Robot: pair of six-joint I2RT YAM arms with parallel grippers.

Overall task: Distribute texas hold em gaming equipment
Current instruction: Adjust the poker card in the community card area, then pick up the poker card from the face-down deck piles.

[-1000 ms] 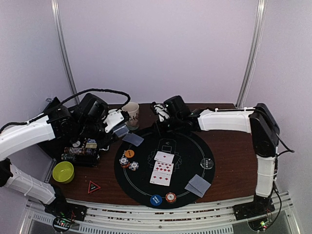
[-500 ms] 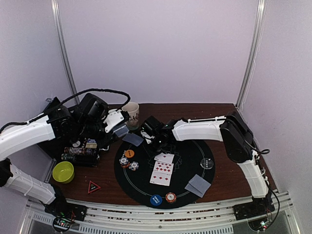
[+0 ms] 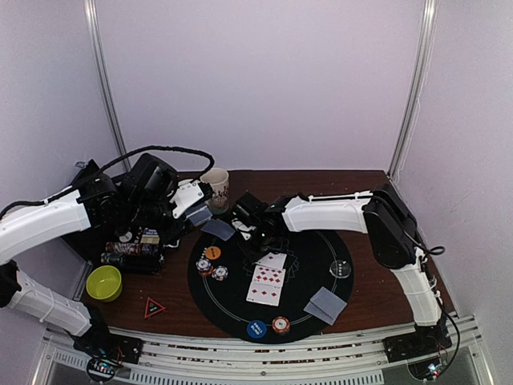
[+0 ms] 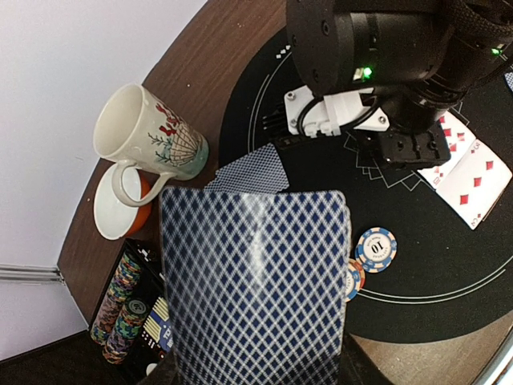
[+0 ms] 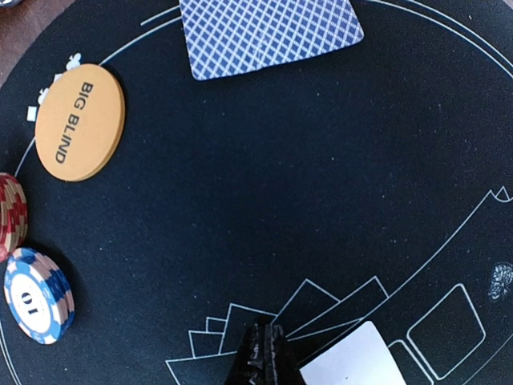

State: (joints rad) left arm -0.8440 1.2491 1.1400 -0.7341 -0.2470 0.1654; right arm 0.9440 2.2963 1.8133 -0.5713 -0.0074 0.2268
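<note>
Left wrist: a blue-latticed card (image 4: 256, 281) sits clamped in the left gripper (image 3: 195, 213). The right gripper (image 5: 263, 353), closed and empty, points down onto the mat (image 5: 321, 200).

white arm shells (image 3: 337, 210), black joints (image 3: 389, 224), black right claw (image 5: 262, 332), looped black cable (image 3: 160, 150)

1. The top external camera sits high behind the arm bases and looks down over the whole table (image 3: 385, 241) towards the far wall.
2. The left wrist camera is above the table's far left corner, looking down past blue-backed cards (image 4: 256, 289) close to its lens onto the round mat (image 4: 433, 265).
3. The right wrist camera looks straight down, very near the mat's far left part.
4. All three views share the face-down card (image 5: 268, 32) there, and the two wrist views also share a blue-white chip (image 5: 36, 294).
</note>
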